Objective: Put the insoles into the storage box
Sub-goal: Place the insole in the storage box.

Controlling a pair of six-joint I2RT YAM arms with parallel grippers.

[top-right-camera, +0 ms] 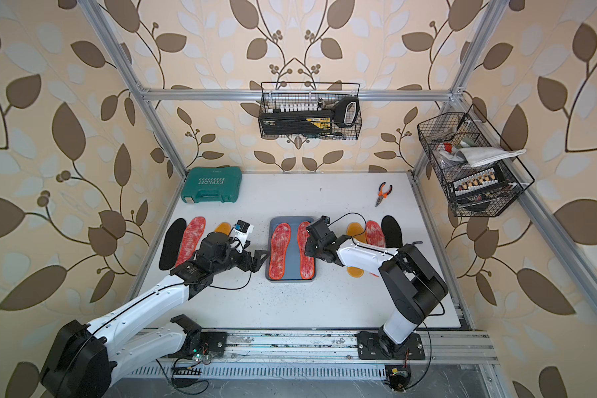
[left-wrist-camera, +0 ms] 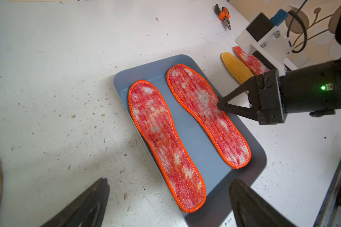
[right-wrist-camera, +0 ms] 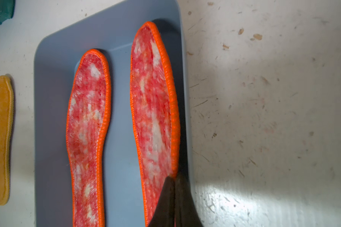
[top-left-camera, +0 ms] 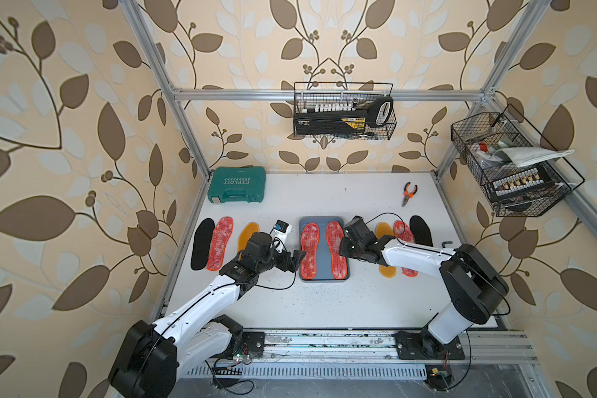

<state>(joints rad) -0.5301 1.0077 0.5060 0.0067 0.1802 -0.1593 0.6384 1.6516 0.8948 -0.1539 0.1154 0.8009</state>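
Note:
The blue-grey storage box [top-left-camera: 322, 224] sits mid-table with two red-white insoles side by side in it. My right gripper [right-wrist-camera: 174, 176] is shut on the orange edge of the right-hand insole [right-wrist-camera: 152, 118], which tilts against the box wall; the other one [top-left-camera: 309, 249] lies flat. Just left of the box, my left gripper [left-wrist-camera: 170, 181] hangs open with nothing in it. On the table at left lie a black insole [top-left-camera: 202, 243], a red one [top-left-camera: 220, 243] and a yellow one [top-left-camera: 248, 234]. At right lie a yellow one [top-left-camera: 383, 231], a red one [top-left-camera: 404, 234] and a black one [top-left-camera: 421, 231], partly under my right arm.
A green tool case [top-left-camera: 236, 185] stands at the back left and orange-handled pliers [top-left-camera: 408, 193] lie at the back right. Two black wire baskets [top-left-camera: 343, 112] [top-left-camera: 507, 165] hang on the frame above the table's back and right side.

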